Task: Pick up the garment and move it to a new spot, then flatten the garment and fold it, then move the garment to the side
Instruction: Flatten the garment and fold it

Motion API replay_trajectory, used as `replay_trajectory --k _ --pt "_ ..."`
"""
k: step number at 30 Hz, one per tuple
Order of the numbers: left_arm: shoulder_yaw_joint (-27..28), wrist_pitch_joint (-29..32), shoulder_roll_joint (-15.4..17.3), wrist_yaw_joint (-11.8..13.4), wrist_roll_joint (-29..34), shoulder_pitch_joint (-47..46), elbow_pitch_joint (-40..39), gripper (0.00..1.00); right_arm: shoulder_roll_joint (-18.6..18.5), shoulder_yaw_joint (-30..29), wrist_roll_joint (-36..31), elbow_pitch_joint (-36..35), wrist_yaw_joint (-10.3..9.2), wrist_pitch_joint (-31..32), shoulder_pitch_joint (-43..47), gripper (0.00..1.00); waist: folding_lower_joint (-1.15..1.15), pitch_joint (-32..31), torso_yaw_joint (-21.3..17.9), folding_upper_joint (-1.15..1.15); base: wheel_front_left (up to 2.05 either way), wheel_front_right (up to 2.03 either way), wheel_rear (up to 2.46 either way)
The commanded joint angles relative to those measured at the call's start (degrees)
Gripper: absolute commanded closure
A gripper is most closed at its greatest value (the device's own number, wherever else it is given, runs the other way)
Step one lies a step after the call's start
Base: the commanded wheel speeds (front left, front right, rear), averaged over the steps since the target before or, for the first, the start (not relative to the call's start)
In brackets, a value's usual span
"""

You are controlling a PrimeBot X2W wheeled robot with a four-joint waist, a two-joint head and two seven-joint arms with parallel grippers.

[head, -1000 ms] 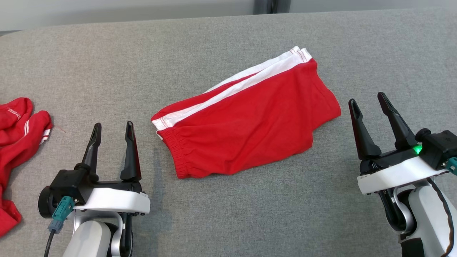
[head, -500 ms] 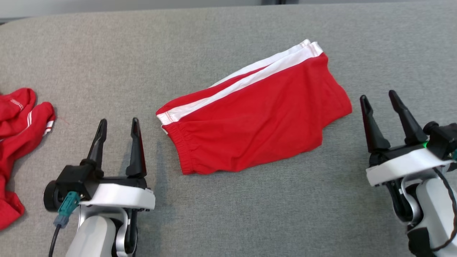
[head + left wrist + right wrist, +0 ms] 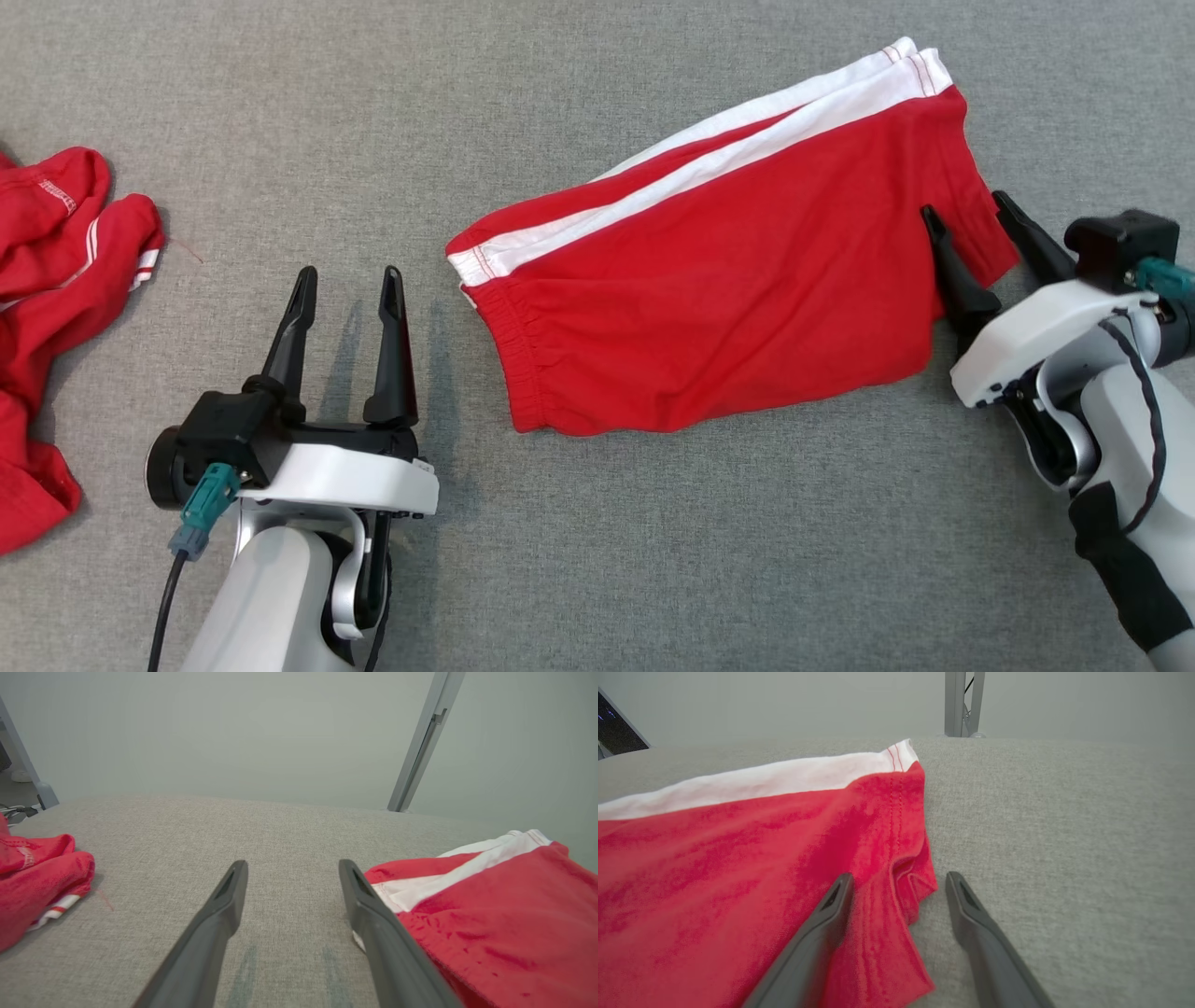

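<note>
Grey cloth surface: the whole head view had shifted down and nearer within the last second, so the camera had moved and the cloth had not.
Red shorts: they lay flat and already doubled over in the middle of the surface, white side stripe on the far edge and elastic waistband toward the robot's left. Their shape matched that of a second earlier.
Second red garment: it sat crumpled at the far left, well apart from the shorts and untouched.
Right gripper: a second earlier it stood apart from the shorts, but now it had closed in on their right end. Its jaws were spread wide and held nothing. One finger lay over the red cloth and the other on the bare surface, as the right wrist view showed.
Left gripper: its jaws were spread and empty, and it waited just beside the waistband much as before.
Leg-hem corner: it sat rumpled between the right fingers, not yet pinched.
Task reading: folding looked done. The approach suggested a grasp at the hem to shift the shorts aside, though a one-ended pull could undo the fold.
</note>
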Motion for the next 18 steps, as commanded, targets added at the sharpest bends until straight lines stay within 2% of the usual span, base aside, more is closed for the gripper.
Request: replay_trajectory --k 1,3,4,5,6,12,18 --pt "0.3 -0.2 -0.1 -0.4 0.5 -1.2 0.0 0.0 -0.2 1.1 0.9 1.6 0.01 1.3 -0.5 0.0 0.0 0.2 0.1 0.0 0.0 0.0 0.0" --pt "0.4 -0.2 -0.3 -0.5 0.6 -1.1 0.2 0.0 -0.5 2.8 2.1 3.0 0.01 3.2 -1.7 0.01 0.0 0.3 0.1 0.0 0.0 0.0 0.0" --pt "0.4 -0.2 -0.3 -0.7 0.7 -1.1 0.3 0.0 -0.5 3.5 2.9 3.4 0.01 3.9 -2.1 0.24 0.0 0.3 0.1 0.0 0.0 0.0 0.0" --pt "0.4 -0.2 -0.4 -0.8 0.9 -1.2 0.4 0.0 -0.6 4.4 3.8 3.8 0.02 4.9 -2.4 0.24 0.0 0.3 0.1 0.0 0.0 0.0 0.0" --pt "0.5 -0.3 -0.5 -0.9 1.0 -1.2 0.4 0.0 -0.7 5.0 4.5 4.0 0.02 5.3 -2.7 1.0 0.0 0.3 0.1 0.0 0.0 0.0 0.0" --pt "1.3 -0.3 -1.0 -1.3 1.6 -1.1 0.6 0.0 -1.5 6.5 9.1 3.6 0.01 2.2 -1.1 1.0 0.0 -0.4 -0.5 0.0 0.0 0.0 0.0" --pt "2.3 -0.3 -0.9 -1.6 2.1 0.1 0.7 0.0 -0.9 6.1 11.9 2.6 0.0 -1.9 5.1 1.0 0.0 -1.5 -2.0 0.0 0.0 0.0 0.0"
